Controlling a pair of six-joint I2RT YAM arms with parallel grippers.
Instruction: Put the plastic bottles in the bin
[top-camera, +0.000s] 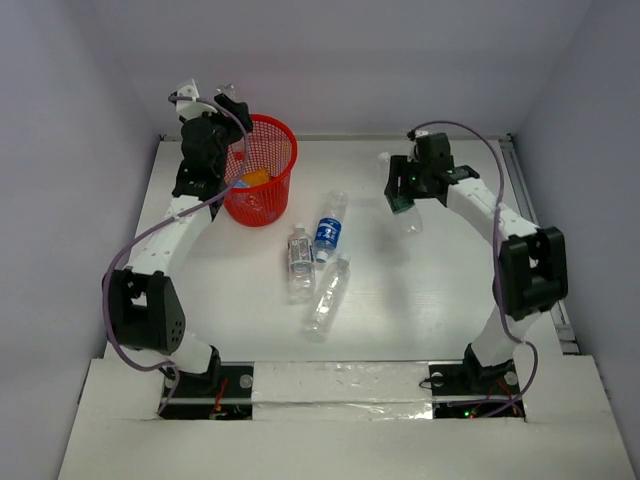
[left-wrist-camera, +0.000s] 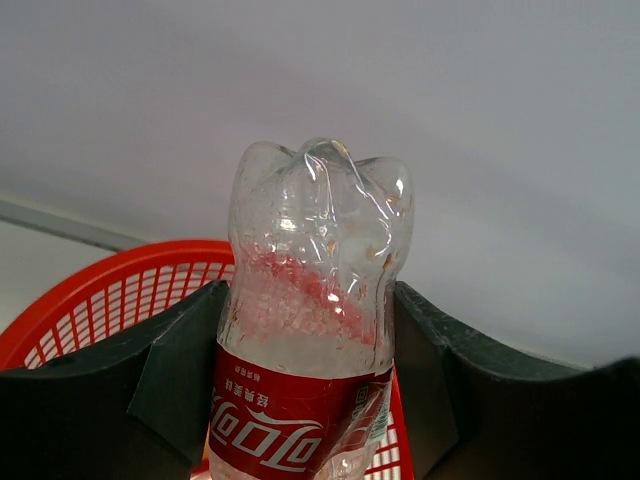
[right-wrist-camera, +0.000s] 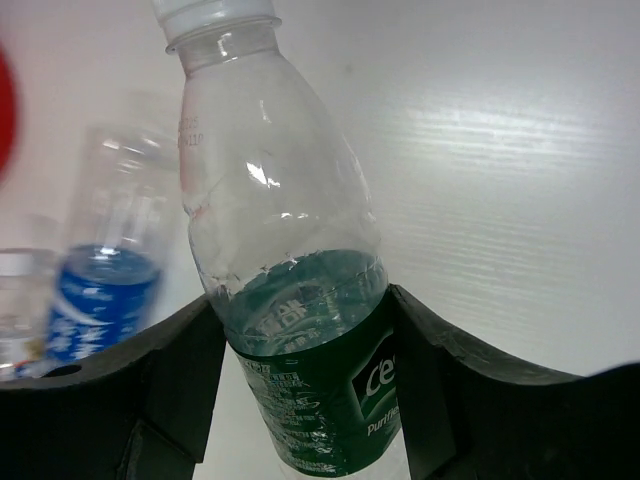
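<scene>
My left gripper (top-camera: 224, 115) (left-wrist-camera: 308, 345) is shut on a clear bottle with a red label (left-wrist-camera: 300, 420), its base pointing up, held over the back-left rim of the red mesh bin (top-camera: 262, 172) (left-wrist-camera: 110, 280). An orange-labelled bottle (top-camera: 255, 178) lies inside the bin. My right gripper (top-camera: 400, 190) (right-wrist-camera: 305, 345) is shut on a green-labelled bottle with a white cap (right-wrist-camera: 290, 290) (top-camera: 410, 221), held above the table right of centre. A blue-labelled bottle (top-camera: 330, 230) (right-wrist-camera: 100, 290) and two clear bottles (top-camera: 299, 262) (top-camera: 327, 295) lie on the table between the arms.
The white table (top-camera: 440, 290) is walled by grey panels at the back and sides. A metal rail (top-camera: 530, 200) runs along the right edge. The red bin's edge shows at the far left of the right wrist view (right-wrist-camera: 4, 110).
</scene>
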